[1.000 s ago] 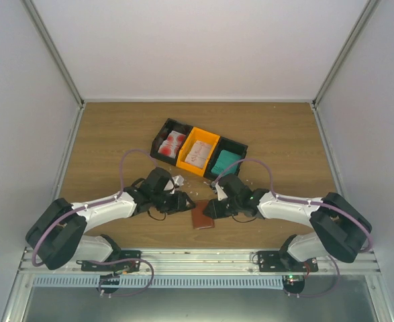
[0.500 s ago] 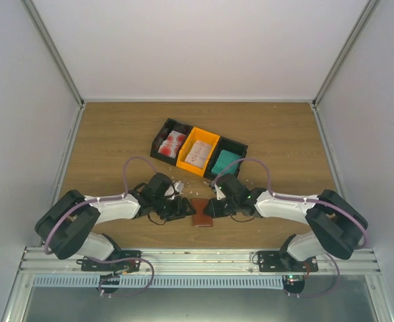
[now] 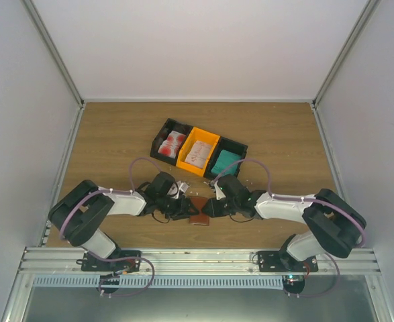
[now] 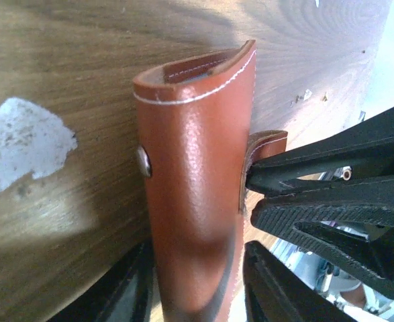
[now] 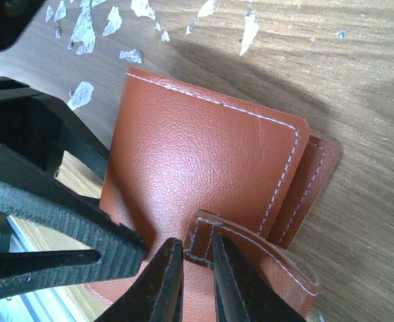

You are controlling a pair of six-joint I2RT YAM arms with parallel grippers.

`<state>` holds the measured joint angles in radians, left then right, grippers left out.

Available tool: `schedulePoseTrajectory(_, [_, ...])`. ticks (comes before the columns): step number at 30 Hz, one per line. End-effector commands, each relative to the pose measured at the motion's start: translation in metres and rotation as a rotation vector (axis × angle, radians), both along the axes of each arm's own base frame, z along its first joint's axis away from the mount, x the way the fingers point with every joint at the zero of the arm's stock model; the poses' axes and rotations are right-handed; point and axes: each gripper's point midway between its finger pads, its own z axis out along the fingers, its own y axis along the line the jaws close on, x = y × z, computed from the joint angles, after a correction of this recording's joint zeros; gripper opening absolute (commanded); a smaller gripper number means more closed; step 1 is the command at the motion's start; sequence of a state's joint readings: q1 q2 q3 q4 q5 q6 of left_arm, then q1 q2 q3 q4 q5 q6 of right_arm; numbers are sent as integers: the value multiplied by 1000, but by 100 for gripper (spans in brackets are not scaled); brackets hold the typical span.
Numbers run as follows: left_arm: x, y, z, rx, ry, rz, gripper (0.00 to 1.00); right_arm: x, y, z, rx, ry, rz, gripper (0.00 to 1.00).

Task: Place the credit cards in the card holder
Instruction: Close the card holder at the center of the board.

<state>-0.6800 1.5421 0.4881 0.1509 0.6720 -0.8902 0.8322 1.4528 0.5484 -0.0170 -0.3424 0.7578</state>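
**Top external view, with both wrist views: bracing the card holder for opening**

Clamping the two sides of the brown leather card holder (image 4: pixel 193 174) with the left gripper (image 4: pixel 198 287), after closing in on it over the last second. Pinching the closure tab (image 5: pixel 254 249) between the narrowly set fingertips of the right gripper (image 5: pixel 195 272), apparently clear of the bare snap stud (image 4: pixel 143 161). Keeping the card holder on the wooden tabletop (image 5: pixel 364 100), where lying flat a second ago; still between the two grippers near the table's front edge, close to scattered white scraps (image 5: pixel 82 30). Leaving the credit cards (image 3: pixel 226 161) untouched in the black and orange trays (image 3: pixel 205 132), well apart behind. Judging from this: working on the opening step, with the holder still folded, the pockets hidden and no card loaded yet. Probably requiring next a steady pull on the tab against the left-hand hold.
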Motion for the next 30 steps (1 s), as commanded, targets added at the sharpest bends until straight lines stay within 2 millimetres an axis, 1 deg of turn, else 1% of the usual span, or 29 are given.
schedulePoseTrajectory(1, [9,-7,1,-23,-33,-5,32,-22,-32,-33,-123,93,-11,16])
schedulePoseTrajectory(4, [12,-7,2,-30,-51,-8,15,-18,-30,-25,-99,75,-13,18])
schedulePoseTrajectory(6, [14,-8,7,-38,-77,-16,3,-14,-28,-14,-75,50,-25,23])
schedulePoseTrajectory(7, [16,-8,12,-42,-96,-21,0,-10,-28,-8,-62,35,-37,27])
schedulePoseTrajectory(10, [21,-9,28,-42,-157,-37,0,0,-30,13,-37,-14,-88,37])
schedulePoseTrajectory(13, [25,-9,46,-45,-214,-56,0,8,-39,23,-38,-26,-138,42])
schedulePoseTrajectory(17, [27,-7,70,-60,-259,-63,0,12,-48,29,-71,-38,-163,43])
schedulePoseTrajectory(22, [29,-9,101,-95,-332,-97,0,20,-53,40,-115,-118,-136,45])
schedulePoseTrajectory(25, [34,-4,116,-63,-425,-108,0,32,-71,42,-211,-137,-222,46])
schedulePoseTrajectory(27, [40,-1,129,-44,-522,-112,0,38,-70,55,-195,-159,-247,48])
schedulePoseTrajectory(29, [49,7,141,-2,-644,-87,0,40,-61,78,-116,-195,-239,49])
schedulePoseTrajectory(30, [54,12,149,19,-717,-71,0,41,-54,94,-59,-219,-225,51])
